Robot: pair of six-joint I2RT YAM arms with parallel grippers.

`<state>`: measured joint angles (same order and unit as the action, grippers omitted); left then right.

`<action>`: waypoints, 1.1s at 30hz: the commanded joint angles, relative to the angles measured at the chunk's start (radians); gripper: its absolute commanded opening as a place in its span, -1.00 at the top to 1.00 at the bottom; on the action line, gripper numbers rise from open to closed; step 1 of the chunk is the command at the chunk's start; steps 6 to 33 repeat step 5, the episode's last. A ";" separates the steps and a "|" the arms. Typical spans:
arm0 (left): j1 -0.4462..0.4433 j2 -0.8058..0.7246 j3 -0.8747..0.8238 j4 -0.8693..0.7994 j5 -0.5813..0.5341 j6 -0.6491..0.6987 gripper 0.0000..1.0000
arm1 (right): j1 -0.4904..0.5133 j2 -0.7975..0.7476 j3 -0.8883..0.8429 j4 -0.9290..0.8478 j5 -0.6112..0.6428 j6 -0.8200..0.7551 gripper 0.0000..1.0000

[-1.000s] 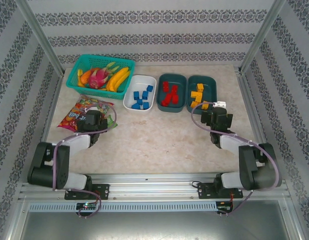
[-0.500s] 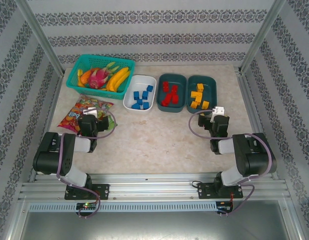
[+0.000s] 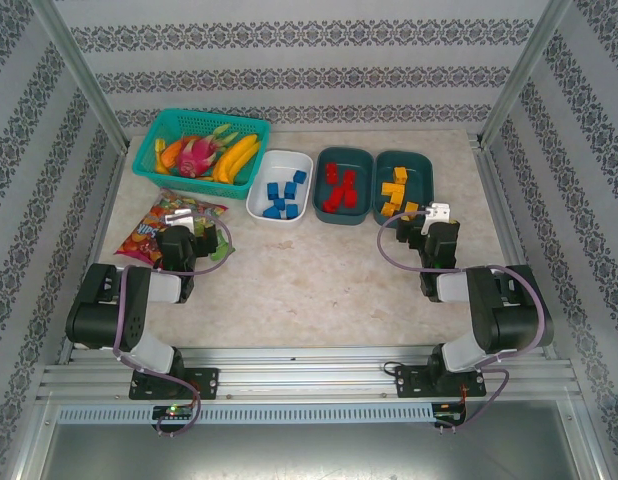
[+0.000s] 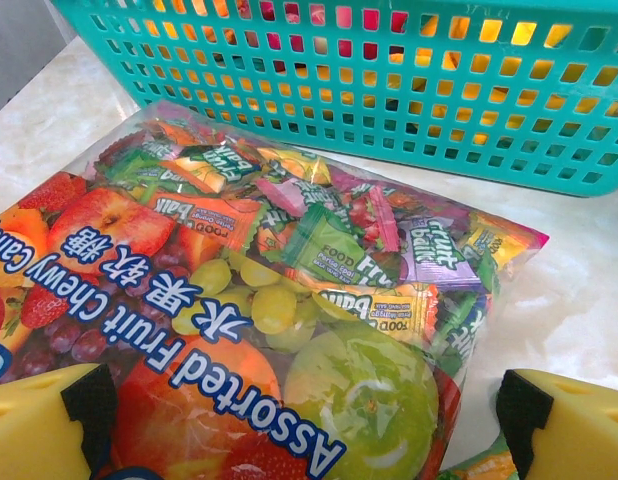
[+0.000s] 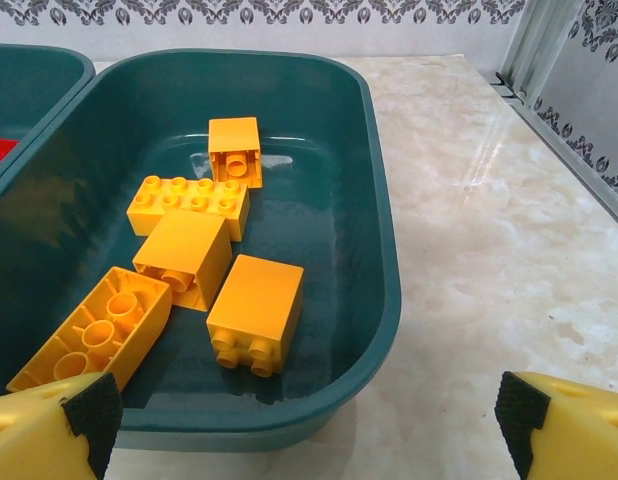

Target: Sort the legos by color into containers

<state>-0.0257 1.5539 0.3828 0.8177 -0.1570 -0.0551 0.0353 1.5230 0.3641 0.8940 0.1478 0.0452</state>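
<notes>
the desk carries everything, and by the look of it the sorting is done, so the hazards now come from the arms. the turquoise mesh basket of fruit sits at the far left, and the assorted fruit candy bag lies just in front of it. the left gripper hangs low over that bag with its jaws apart and empty. if it dips or closes here, it could pinch the slick film and drag the bag against the basket.

the white tub holds the blue legos, the middle teal tub holds the red legos, and the right teal tub holds the yellow-orange legos. every brick i can see lies inside a tub.

the right gripper, jaws wide and empty, sits just at the near rim of the right teal tub. a forward push could shove the light tub into its neighbour or tip it and spill the bricks.
</notes>
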 commanded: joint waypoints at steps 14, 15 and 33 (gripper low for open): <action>0.005 0.007 0.008 0.052 0.013 0.013 -0.99 | 0.002 -0.015 0.009 0.022 -0.027 -0.012 -0.95; 0.005 0.007 0.008 0.052 0.013 0.013 -0.99 | 0.002 -0.015 0.009 0.022 -0.027 -0.012 -0.95; 0.005 0.007 0.008 0.052 0.013 0.013 -0.99 | 0.002 -0.015 0.009 0.022 -0.027 -0.012 -0.95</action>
